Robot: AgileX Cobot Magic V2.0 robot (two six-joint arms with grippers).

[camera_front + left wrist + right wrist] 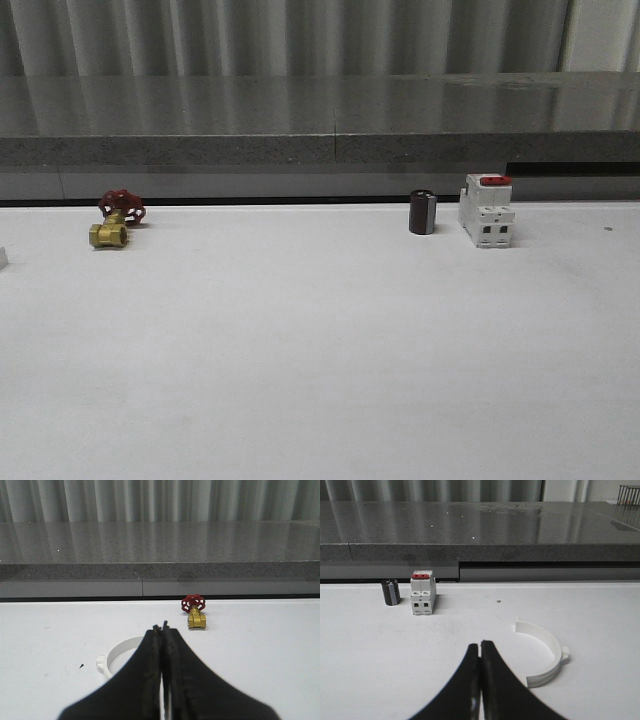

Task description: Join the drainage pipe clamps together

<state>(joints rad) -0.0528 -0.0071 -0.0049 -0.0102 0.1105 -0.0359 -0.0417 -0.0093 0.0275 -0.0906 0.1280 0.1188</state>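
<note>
One drainage pipe clamp [119,652], a white half-ring with a small tab, lies flat on the white table in the left wrist view. My left gripper [161,628] is shut and empty, and its black fingers hide part of that clamp. The other clamp [546,655], also a white half-ring with an outer tab, lies on the table in the right wrist view. My right gripper [480,644] is shut with nothing in it and sits beside this clamp, apart from it.
A brass valve with a red handwheel [115,220] [195,613] stands at the back left. A dark cylinder [422,212] [390,592] and a white breaker with a red switch [487,210] [422,593] stand at the back right. A grey ledge [320,120] bounds the table's far side.
</note>
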